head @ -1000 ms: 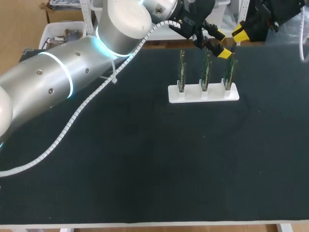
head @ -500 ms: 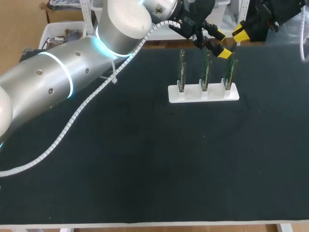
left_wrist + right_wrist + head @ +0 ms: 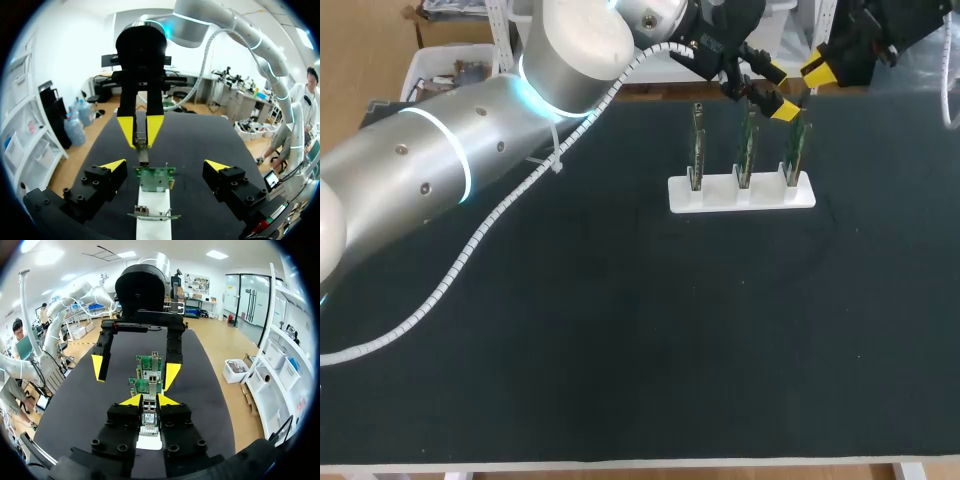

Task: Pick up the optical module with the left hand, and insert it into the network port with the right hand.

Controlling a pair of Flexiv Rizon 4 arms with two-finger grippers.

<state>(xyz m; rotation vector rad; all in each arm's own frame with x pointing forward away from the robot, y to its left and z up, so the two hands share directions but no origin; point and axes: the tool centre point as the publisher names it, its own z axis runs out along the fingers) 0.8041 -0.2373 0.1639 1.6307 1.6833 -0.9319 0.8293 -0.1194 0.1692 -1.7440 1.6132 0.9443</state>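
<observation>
Three green circuit boards [image 3: 745, 145] stand upright in a white holder [image 3: 760, 196] at the far middle of the black table. My right gripper [image 3: 150, 400] is shut on the small silver optical module [image 3: 149, 418], just short of the end board [image 3: 145, 386]. In the left wrist view the same gripper [image 3: 141, 146] hangs over the board row [image 3: 156, 178] with the module [image 3: 143, 156] between its yellow fingers. My left gripper [image 3: 165, 166] stands open around the boards, holding nothing. In the head view it [image 3: 776, 90] is above the holder's right end, and the right gripper [image 3: 818, 68] is just beyond it.
My left arm [image 3: 470, 160] stretches across the table's left and far side, with a white spiral cable [image 3: 470, 250] hanging from it. A metal port [image 3: 141, 210] shows on the board nearest the left wrist camera. The table's back edge runs just behind the holder.
</observation>
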